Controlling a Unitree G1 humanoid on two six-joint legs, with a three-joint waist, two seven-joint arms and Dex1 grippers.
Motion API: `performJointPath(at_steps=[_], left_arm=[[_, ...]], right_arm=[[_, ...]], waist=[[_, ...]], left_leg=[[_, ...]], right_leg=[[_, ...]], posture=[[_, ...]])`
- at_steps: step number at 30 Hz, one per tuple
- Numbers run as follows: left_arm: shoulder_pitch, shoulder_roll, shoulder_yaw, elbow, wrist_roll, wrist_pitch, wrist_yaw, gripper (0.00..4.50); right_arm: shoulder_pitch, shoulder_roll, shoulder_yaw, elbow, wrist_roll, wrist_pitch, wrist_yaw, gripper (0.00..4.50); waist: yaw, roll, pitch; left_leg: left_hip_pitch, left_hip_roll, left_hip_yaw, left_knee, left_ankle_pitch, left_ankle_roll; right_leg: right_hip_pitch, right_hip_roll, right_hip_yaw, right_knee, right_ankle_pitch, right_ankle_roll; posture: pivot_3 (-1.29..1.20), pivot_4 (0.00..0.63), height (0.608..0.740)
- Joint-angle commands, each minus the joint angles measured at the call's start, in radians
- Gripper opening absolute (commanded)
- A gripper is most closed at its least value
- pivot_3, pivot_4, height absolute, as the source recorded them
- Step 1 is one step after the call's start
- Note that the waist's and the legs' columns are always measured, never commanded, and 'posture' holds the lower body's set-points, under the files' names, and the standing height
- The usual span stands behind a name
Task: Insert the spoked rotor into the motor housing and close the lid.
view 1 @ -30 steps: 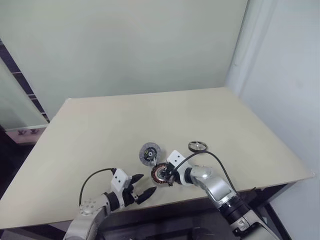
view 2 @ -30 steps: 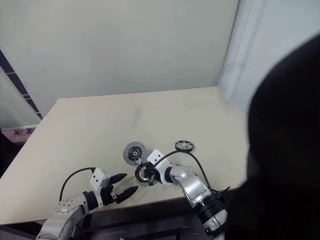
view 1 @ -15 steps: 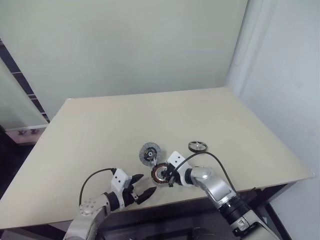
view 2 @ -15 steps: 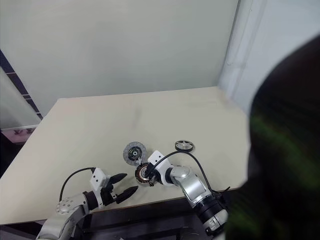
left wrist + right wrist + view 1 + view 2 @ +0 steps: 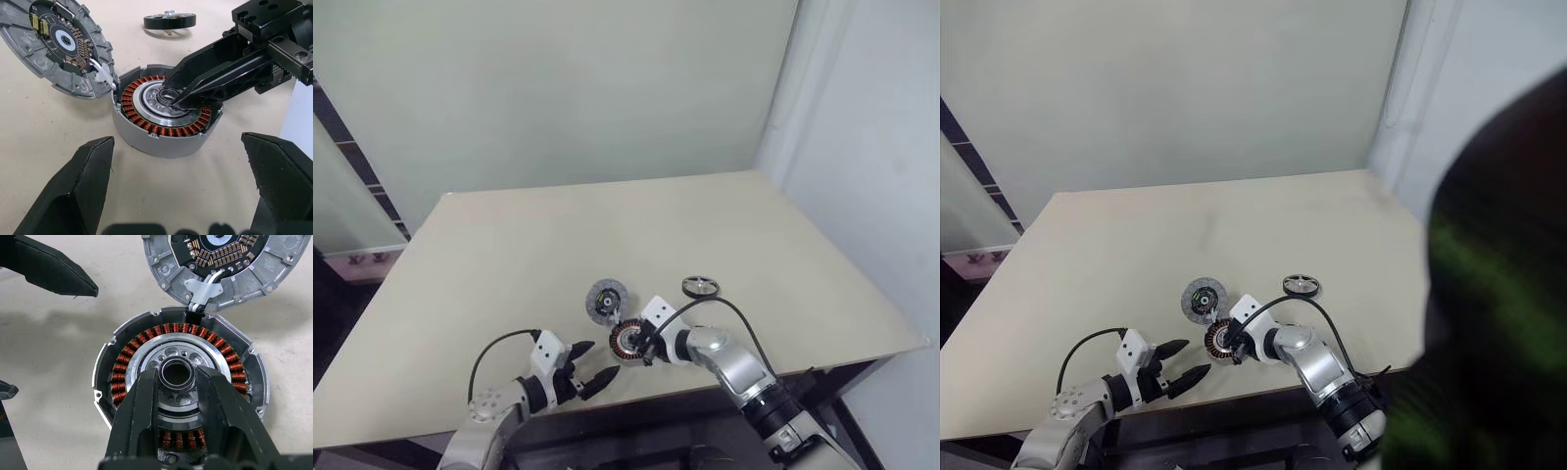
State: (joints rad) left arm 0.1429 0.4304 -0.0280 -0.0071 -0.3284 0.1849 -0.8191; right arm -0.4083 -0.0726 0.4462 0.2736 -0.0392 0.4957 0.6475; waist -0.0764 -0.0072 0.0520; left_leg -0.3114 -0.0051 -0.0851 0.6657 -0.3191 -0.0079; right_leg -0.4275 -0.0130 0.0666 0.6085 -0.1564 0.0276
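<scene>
The motor housing (image 5: 626,340), a round unit with copper windings, lies near the table's front edge. My right gripper (image 5: 176,377) is shut on its central hub, one finger on each side. The lid (image 5: 606,300), a grey disc with its circuit side up, lies just behind the housing and joins it by short white wires. The spoked rotor (image 5: 701,286) rests alone to the right. To the housing's left my left gripper (image 5: 603,358) stands open and empty, pointing at it, with its fingers (image 5: 78,191) apart from it.
The beige table (image 5: 607,235) stretches far behind the parts. Its front edge (image 5: 636,397) runs just under both grippers. A pale wall (image 5: 862,147) stands along the right side. A large dark blurred shape (image 5: 1498,294) covers the right of the right eye view.
</scene>
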Motion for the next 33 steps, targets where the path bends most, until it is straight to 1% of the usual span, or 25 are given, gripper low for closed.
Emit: performJointPath(at_steps=[1,33], left_arm=[[-0.012,0.000,0.001,-0.017,-0.001,-0.013,-0.005,4.50],[-0.018,-0.005,-0.006,-0.017,0.002,-0.012,-0.005,4.50]], right_arm=[[-0.018,0.006,-0.015,-0.005,0.005,-0.020,-0.007,0.81],[-0.018,-0.002,-0.009,-0.001,0.003,-0.007,-0.003,0.81]], waist=[[0.000,0.000,0.000],[0.000,0.000,0.000]], left_leg=[[0.000,0.000,0.000,0.000,0.000,0.000],[0.000,0.000,0.000,0.000,0.000,0.000]], right_leg=[[0.000,0.000,0.000,0.000,0.000,0.000],[0.000,0.000,0.000,0.000,0.000,0.000]], posture=[[0.00,0.000,0.740],[0.00,0.000,0.740]])
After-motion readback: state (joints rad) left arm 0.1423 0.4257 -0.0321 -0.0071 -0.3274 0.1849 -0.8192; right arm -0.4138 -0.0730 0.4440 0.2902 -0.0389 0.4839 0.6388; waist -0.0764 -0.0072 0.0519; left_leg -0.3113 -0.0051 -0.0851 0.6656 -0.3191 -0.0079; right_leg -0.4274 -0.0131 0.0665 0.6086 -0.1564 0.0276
